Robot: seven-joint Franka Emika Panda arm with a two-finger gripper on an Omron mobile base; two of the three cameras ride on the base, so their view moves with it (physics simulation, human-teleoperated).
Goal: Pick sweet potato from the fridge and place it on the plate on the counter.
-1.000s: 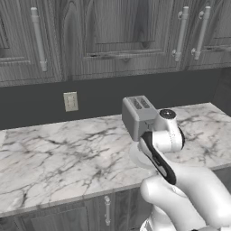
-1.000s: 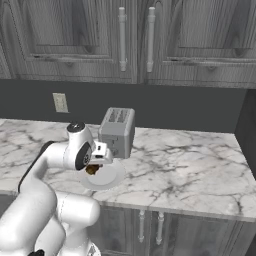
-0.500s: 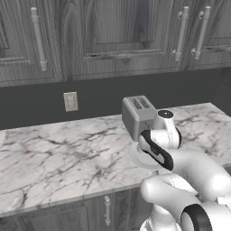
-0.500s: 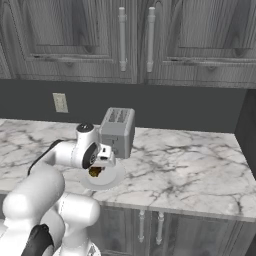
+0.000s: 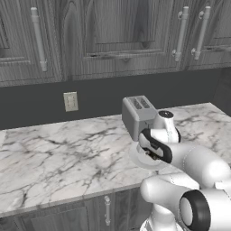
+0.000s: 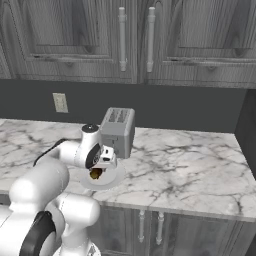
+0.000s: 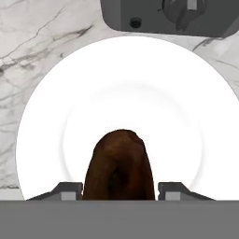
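Gripper (image 7: 119, 191) clamped on the sweet potato (image 7: 119, 165), just above the white plate (image 7: 46, 121). Toaster (image 6: 118, 131) just past the plate's far rim on the marble counter (image 6: 190, 172). Wall outlet (image 5: 70, 101) well left of the toaster.

There is one gripper (image 7: 119, 191). Between its two fingers (image 7: 70, 190) is one sweet potato (image 7: 119, 165). Right under it is one white plate (image 7: 135, 84). Just past the plate from the gripper stands one grey toaster (image 6: 118, 131). All of it is on one marble counter (image 5: 54, 153). Far off to the gripper's left, on the dark wall, is one outlet (image 5: 70, 101). Up above it, I count three long silver handles on the cabinet doors (image 5: 113, 31).
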